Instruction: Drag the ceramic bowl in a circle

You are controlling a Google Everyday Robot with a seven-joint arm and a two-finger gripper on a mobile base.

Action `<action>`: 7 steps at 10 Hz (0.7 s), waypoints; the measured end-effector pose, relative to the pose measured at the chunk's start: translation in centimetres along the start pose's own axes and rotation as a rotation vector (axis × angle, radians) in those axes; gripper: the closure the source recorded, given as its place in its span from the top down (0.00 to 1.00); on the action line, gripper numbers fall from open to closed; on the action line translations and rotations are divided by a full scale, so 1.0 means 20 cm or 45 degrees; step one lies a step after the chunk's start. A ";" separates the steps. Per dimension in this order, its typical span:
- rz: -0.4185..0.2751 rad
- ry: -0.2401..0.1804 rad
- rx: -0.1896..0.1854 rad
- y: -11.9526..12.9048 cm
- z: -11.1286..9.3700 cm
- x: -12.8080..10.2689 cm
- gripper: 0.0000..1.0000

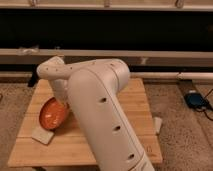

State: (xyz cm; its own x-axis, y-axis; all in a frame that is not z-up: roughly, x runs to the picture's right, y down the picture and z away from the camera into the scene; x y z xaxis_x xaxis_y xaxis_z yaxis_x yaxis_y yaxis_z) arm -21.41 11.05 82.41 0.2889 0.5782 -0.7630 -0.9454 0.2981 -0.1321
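camera view, claw (62,103) at ceramic bowl (52,115) rim, grip cannot tell, bowl tilted, inside plain orange

1. The gripper (63,103), at the ceramic bowl's (51,115) upper right rim, sits behind the arm's (100,117) smooth white plastic shell.
2. Just left of the claw, the bowl is glossy, glazed orange-red.
3. Beneath the claw, the table (136,97) is matt pale wood.

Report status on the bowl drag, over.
Tool at the ceramic bowl, left side of the table. Bowl looks tilted. Sponge at its near edge, likely in the path.
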 end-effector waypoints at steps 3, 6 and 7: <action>-0.015 0.052 0.055 -0.13 0.04 0.15 0.00; 0.059 0.112 0.101 -0.44 0.10 0.33 0.00; 0.101 0.129 0.116 -0.54 0.11 0.37 0.00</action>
State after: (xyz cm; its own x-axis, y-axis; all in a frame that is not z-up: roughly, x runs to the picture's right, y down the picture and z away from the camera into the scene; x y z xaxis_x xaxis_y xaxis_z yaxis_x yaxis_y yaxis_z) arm -8.76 13.89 79.60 0.1928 0.5246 -0.8292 -0.9458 0.3245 -0.0146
